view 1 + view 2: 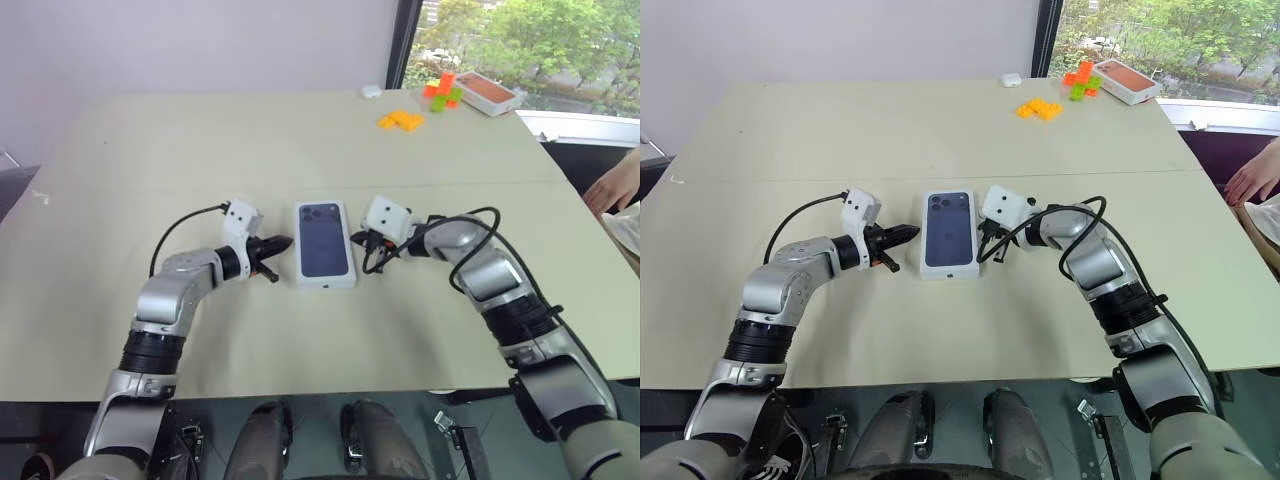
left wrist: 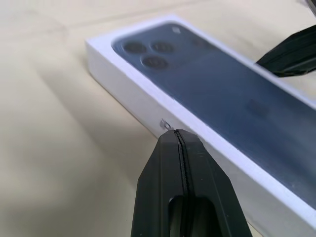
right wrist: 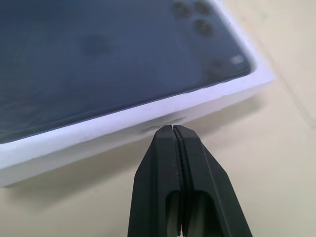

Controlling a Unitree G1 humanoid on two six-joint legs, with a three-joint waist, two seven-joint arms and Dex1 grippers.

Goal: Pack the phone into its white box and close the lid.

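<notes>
The lid (image 1: 325, 243), white with a dark phone picture on its top, lies flat at the table's middle and covers the white box beneath it. The phone is hidden. My left gripper (image 1: 283, 243) is shut with nothing in it, its tip just short of the lid's left side wall (image 2: 148, 106). On the opposite side my right gripper (image 1: 360, 248) is also shut and empty, its tip close against the right side wall (image 3: 123, 131). The right gripper's black fingers (image 2: 291, 54) show across the lid in the left wrist view.
At the table's far right stand orange and green blocks (image 1: 440, 90), yellow pieces (image 1: 400, 120), a white-rimmed red-brown tray (image 1: 488, 92) and a small white object (image 1: 371, 91). A person's hand (image 1: 615, 185) rests at the right edge.
</notes>
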